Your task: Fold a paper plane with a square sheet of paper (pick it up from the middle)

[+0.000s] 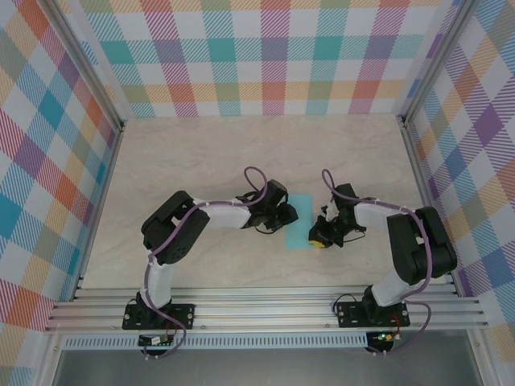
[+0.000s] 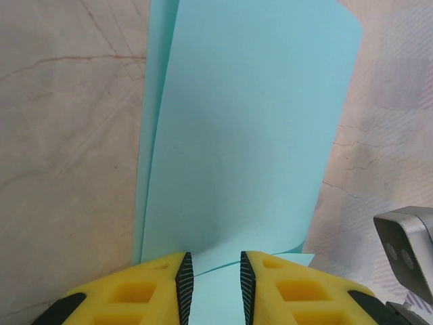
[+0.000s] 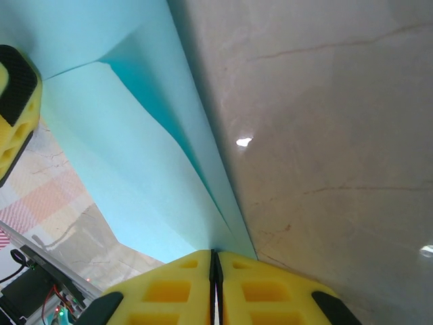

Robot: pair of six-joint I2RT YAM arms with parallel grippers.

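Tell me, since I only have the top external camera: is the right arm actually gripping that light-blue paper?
Observer: Yes. In the right wrist view the right gripper is shut, pinching an edge of the square sheet of paper.
Operator: And the left one?
Observer: The left gripper is open. Its fingers stand apart, with paper showing between them.
Operator: Is the sheet lying flat?
Observer: No. The left wrist view shows it bent over itself in two layers, the upper one bowed rather than pressed down.
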